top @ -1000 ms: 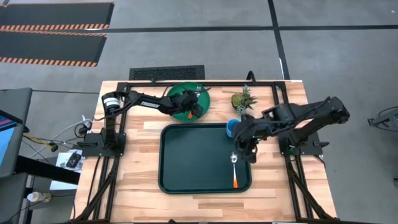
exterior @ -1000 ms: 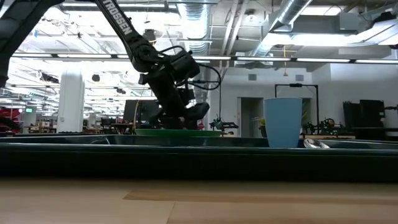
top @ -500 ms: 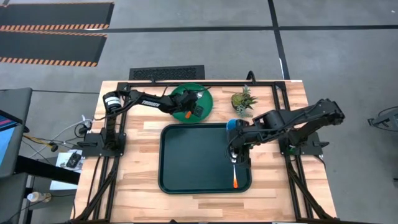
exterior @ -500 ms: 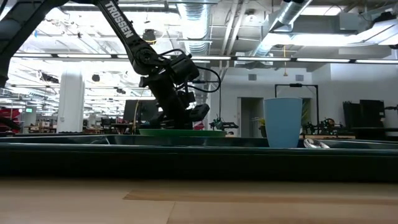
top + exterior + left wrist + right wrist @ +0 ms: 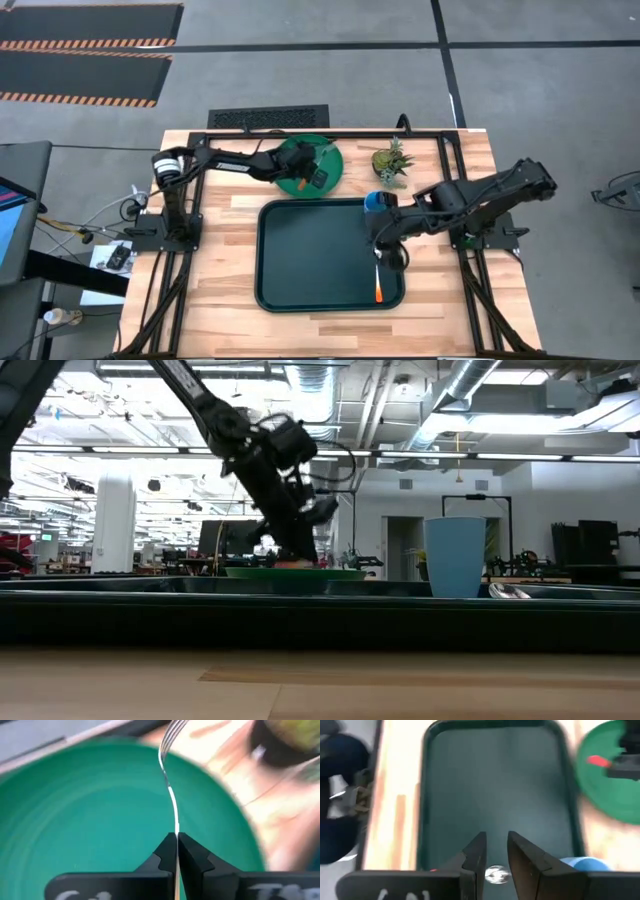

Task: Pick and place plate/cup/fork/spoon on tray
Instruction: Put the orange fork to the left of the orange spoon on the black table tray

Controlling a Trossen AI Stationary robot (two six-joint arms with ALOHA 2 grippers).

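The green plate rests on the table behind the dark tray. My left gripper stands over the plate, shut on the fork, whose orange handle sticks out beside the fingers. The light-blue cup stands upright in the tray's far right corner. The spoon lies flat on the tray's right side, its orange handle toward the near edge. My right gripper hovers open above the spoon's silvery bowl. My left gripper pinches the fork's silvery neck between its two fingertips, slanting down from above. The tined head runs on ahead of the fingers over the plate. Whether the fork is clear of the plate cannot be told.
A small potted plant stands on the table just behind the cup. The tray's middle and left are bare. The arm bases and a black frame run along the table's left, right and far edges.
My left gripper has shut on the fork in the plate and then tipped upward a little. The plate has slid slightly toward the table's right. My right gripper has drifted a little toward the near edge and now stands over the spoon's bowl.
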